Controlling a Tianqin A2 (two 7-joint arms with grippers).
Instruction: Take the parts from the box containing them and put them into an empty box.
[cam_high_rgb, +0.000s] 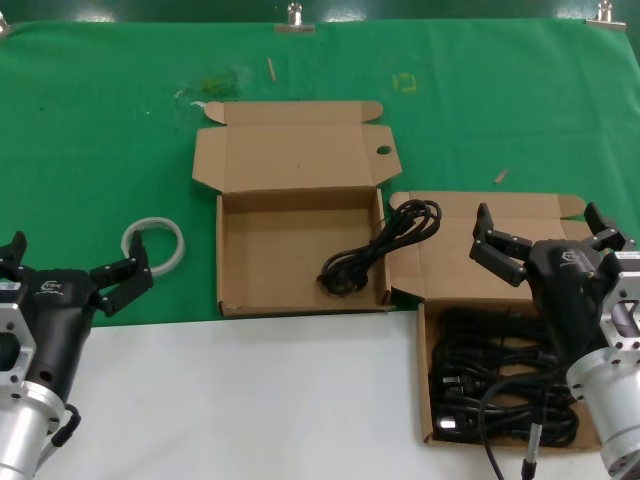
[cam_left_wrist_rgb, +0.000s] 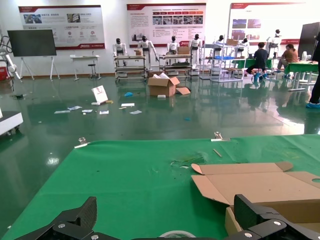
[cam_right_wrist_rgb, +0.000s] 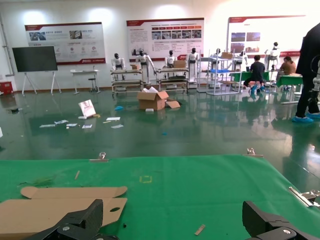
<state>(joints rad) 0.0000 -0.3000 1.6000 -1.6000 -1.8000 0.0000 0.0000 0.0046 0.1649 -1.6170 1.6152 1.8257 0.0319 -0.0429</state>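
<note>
1. Black cords (cam_high_rgb: 500, 385) lay piled in the full box (cam_high_rgb: 425, 375) by the robot's right side. One cord (cam_high_rgb: 380, 250) hung over the empty box's (cam_high_rgb: 300, 250) right wall, half in. The right gripper (cam_high_rgb: 545, 240) hovered wide open over the full box, holding nothing, likely ready to grab. The left gripper (cam_high_rgb: 75, 275) waited open near a white ring (cam_high_rgb: 155, 243).
2. Left wrist view: open fingers (cam_left_wrist_rgb: 75, 220), nothing held, box lid (cam_left_wrist_rgb: 255, 185) ahead.
3. Right wrist view: fingers (cam_right_wrist_rgb: 85, 220) spread wide, empty.

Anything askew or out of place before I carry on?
Yes: the power cord in the left cardboard box is only half in, its looped end draped over the right wall onto the right box's lid. A white ring lies loose on the green cloth.
</note>
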